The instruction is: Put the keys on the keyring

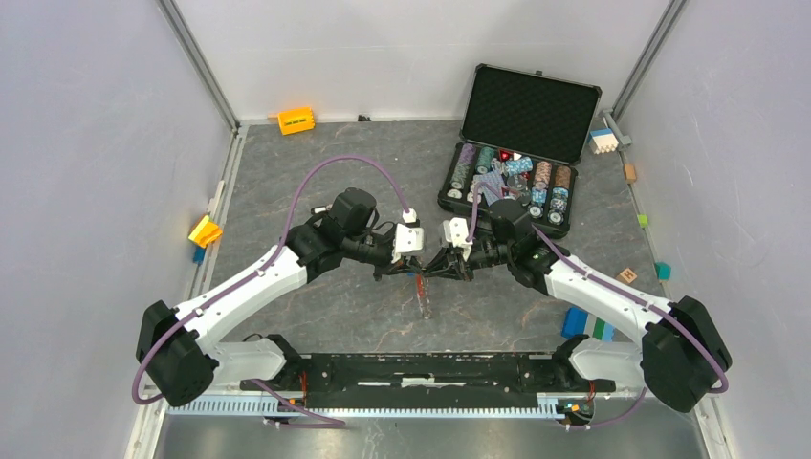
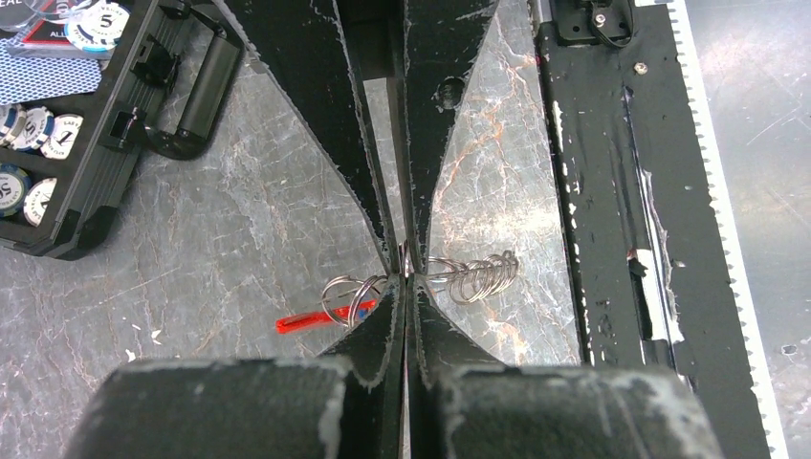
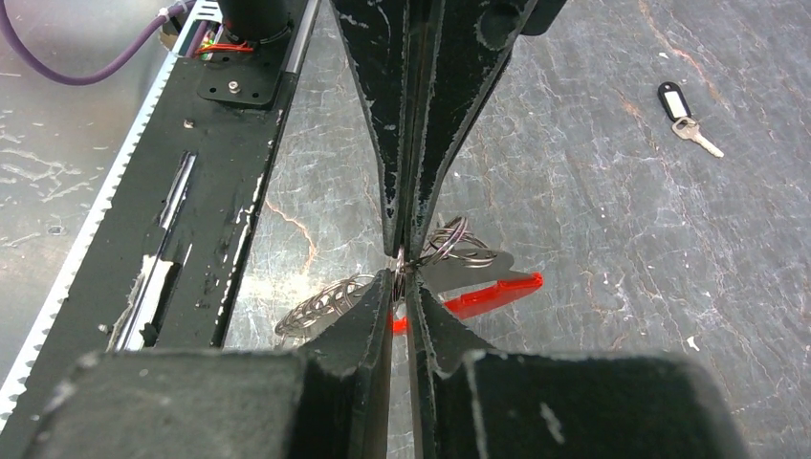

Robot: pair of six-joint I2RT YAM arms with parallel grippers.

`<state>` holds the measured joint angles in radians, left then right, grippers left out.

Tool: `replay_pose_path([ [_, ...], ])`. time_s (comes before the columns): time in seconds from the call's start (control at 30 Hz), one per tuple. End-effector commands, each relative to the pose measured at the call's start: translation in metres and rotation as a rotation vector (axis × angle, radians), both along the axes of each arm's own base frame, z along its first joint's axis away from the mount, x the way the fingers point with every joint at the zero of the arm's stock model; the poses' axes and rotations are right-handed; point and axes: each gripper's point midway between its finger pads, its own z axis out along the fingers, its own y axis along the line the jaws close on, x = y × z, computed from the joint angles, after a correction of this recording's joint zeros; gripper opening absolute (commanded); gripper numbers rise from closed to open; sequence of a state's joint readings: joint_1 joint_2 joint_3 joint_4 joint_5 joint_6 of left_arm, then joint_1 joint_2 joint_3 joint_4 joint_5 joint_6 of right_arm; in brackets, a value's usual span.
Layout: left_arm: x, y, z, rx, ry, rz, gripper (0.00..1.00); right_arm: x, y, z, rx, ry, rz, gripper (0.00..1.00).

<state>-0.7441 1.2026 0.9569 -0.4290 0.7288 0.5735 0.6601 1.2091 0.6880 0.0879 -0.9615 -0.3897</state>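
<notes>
Left gripper [image 2: 405, 298] and right gripper [image 3: 402, 287] meet tip to tip over the table [image 3: 612, 239]. Each is pinched together on the wire rings of the keyring [image 3: 448, 245], with its red fob just beneath them. One key [image 3: 685, 115] with a dark tag lies on the table, well apart from the keyring.

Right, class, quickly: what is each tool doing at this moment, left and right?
Left tool: closed, pinching the keyring by its wire rings.
Right tool: closed on the same keyring, tip to tip with the left.
</notes>
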Motion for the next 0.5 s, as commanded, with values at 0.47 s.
replay_pose_path([
  [0.47,-0.0014,-0.0101,0.0145,-0.057,-0.051,-0.062,0.02,0.0046,0.0057,0.0285,0.048,-0.070,0.002,0.07],
])
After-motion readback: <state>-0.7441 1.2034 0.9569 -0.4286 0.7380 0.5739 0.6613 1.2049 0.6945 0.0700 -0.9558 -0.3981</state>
